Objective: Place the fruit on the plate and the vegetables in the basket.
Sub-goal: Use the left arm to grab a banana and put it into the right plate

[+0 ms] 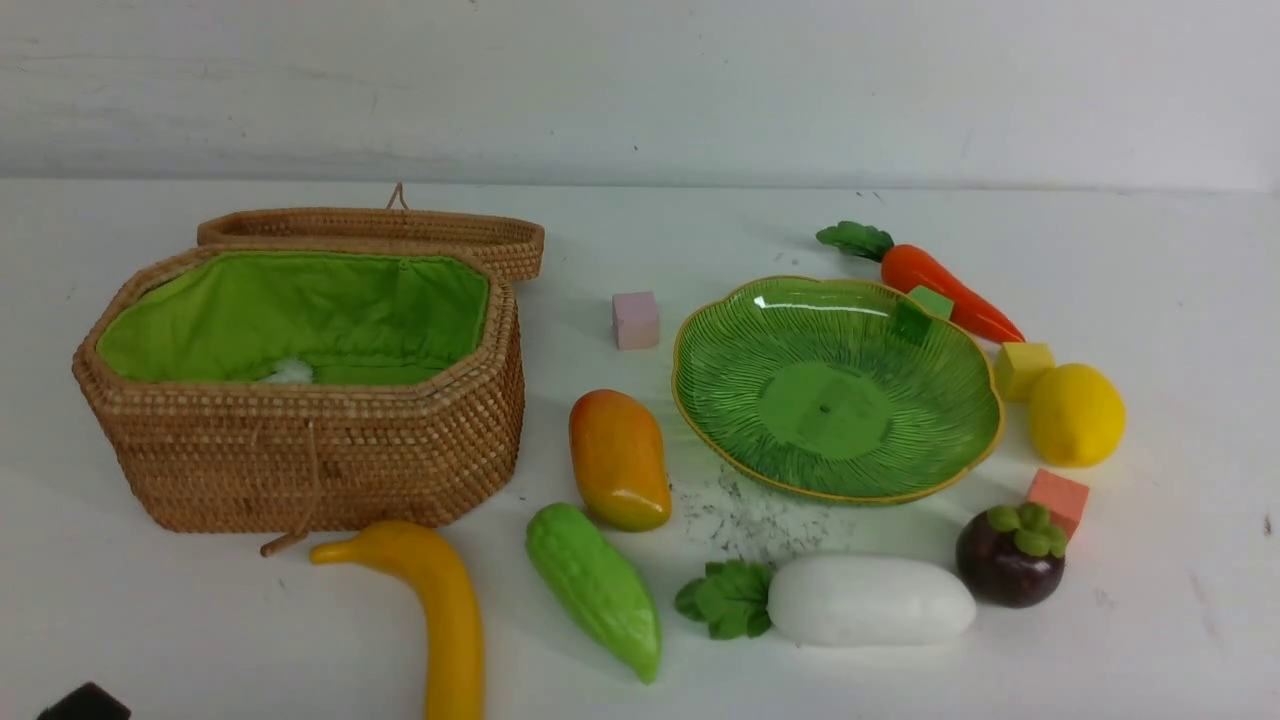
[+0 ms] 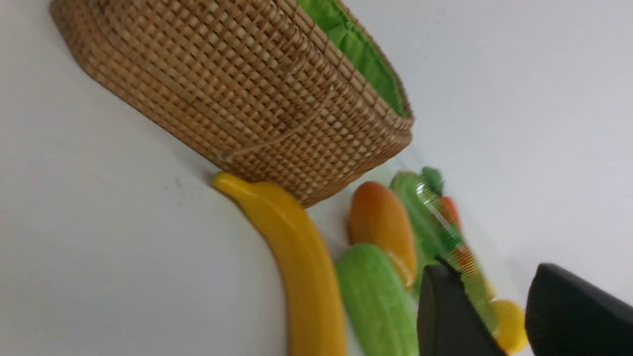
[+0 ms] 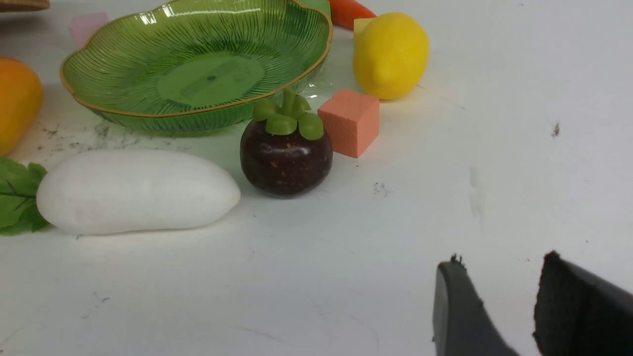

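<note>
The open wicker basket point(image 1: 300, 440) stands at the left and the green plate point(image 1: 835, 390) at the right, nothing lying on it. On the table lie the banana point(image 1: 445, 610), mango point(image 1: 618, 460), gourd point(image 1: 595, 590), radish point(image 1: 868, 600), mangosteen point(image 1: 1010, 555), lemon point(image 1: 1075, 415) and carrot point(image 1: 945, 290). My left gripper point(image 2: 489, 269) is open and empty, well above the table near the banana point(image 2: 301, 267) and gourd point(image 2: 376, 296). My right gripper point(image 3: 499, 259) is open and empty above bare table, short of the mangosteen point(image 3: 286, 153) and radish point(image 3: 133, 190).
Small cubes stand around the plate: pink point(image 1: 635, 320), green point(image 1: 930, 300), yellow point(image 1: 1022, 368) and salmon point(image 1: 1058, 498). The basket's lid point(image 1: 400, 235) lies open behind it. A small white thing point(image 1: 288, 372) shows inside the basket. A wall runs along the table's back.
</note>
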Controlling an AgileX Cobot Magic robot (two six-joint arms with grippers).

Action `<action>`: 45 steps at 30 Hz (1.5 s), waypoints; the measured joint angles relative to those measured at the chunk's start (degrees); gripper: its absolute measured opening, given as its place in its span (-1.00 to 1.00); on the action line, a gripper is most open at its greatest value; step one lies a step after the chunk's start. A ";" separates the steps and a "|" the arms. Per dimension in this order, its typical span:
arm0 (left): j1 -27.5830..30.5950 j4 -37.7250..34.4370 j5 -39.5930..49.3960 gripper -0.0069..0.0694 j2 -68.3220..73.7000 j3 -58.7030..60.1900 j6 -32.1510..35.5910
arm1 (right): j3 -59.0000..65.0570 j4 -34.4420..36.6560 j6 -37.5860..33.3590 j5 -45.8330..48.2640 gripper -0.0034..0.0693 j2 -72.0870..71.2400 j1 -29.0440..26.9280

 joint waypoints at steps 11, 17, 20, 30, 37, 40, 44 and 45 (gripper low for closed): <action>0.00 -3.01 -1.00 -0.67 0.00 -5.75 1.94 | 0.00 0.00 0.00 0.00 -0.25 0.00 0.00; 0.00 0.23 10.83 -0.85 4.36 -18.51 7.99 | 0.26 -1.85 0.87 -2.56 -0.25 0.00 0.00; 0.00 2.29 19.85 -0.85 12.31 -24.99 8.97 | 0.33 0.03 5.13 -9.33 -0.25 0.00 0.00; 0.00 7.92 35.36 -0.85 35.02 -37.10 17.74 | -1.46 3.93 27.70 -23.00 -0.37 0.17 0.05; 0.00 8.56 37.25 -0.85 44.12 -42.40 18.96 | -24.45 0.96 25.88 6.60 -0.82 13.04 9.12; 0.00 9.14 37.97 -0.85 46.89 -43.86 18.96 | -36.64 4.06 17.44 21.32 -0.87 20.49 16.92; 0.00 9.31 38.63 -0.85 49.46 -44.65 18.77 | -48.85 7.99 10.23 36.23 -0.87 28.53 24.77; 0.00 9.31 38.69 -0.85 50.05 -44.65 18.45 | -51.18 8.62 9.35 38.25 -0.87 29.83 26.63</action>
